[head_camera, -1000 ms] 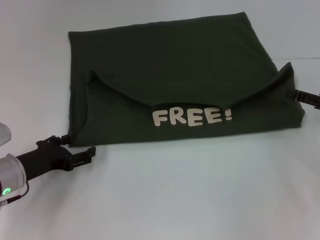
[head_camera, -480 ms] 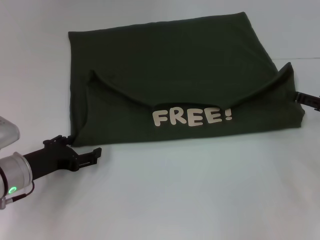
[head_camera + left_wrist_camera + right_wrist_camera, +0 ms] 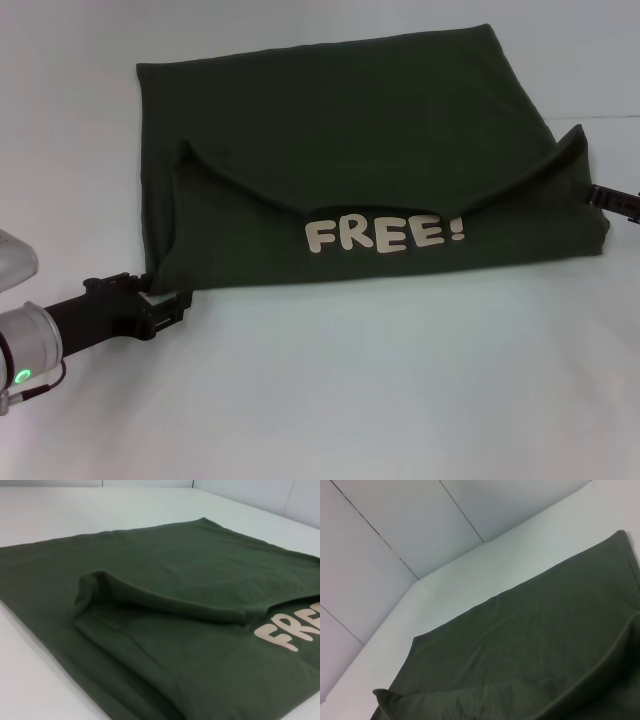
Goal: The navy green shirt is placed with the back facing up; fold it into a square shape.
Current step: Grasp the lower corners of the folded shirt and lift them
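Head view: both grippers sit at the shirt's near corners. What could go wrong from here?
The left gripper is at the navy green shirt near-left corner with open fingers; it may catch only one layer. The right gripper is partly cut off by the picture's right edge, so its grip is unverified. Uneven lifting could skew the fold.

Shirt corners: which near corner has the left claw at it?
The near left corner of the navy green shirt, left of the cream lettering; the left claw sits at it. The right claw is at the opposite side edge.
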### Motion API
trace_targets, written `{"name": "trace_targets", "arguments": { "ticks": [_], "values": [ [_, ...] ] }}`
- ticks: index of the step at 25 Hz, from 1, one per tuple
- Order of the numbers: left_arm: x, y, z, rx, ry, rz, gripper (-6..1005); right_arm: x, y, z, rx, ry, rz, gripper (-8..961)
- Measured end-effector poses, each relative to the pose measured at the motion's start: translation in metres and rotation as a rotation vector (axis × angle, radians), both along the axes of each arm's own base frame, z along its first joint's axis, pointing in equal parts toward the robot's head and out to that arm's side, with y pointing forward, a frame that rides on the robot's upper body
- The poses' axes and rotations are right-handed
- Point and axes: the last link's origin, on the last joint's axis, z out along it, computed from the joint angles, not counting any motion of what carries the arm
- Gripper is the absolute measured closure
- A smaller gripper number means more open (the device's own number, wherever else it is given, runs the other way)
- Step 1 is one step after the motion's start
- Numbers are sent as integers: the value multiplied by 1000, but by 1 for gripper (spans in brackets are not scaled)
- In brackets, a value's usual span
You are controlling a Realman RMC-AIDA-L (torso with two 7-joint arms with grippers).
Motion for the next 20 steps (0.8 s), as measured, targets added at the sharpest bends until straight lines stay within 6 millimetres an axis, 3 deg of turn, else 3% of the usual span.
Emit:
{"name": "trace_targets", "arguments": {
  "ticks": [1,6,9,20],
  "values": [
    [0,0,0,-3,4,4,244,0,0,0,0,0,0,175],
    [-1,3,1,-3,19,8,485,0,0,0,0,0,0,175],
    [0,6,2,2,25,12,692,0,0,0,1,1,-1,176],
    [6,11,6,-6,30,-6,930,2,-1,1,1,-4,-7,177]
  ]
}}
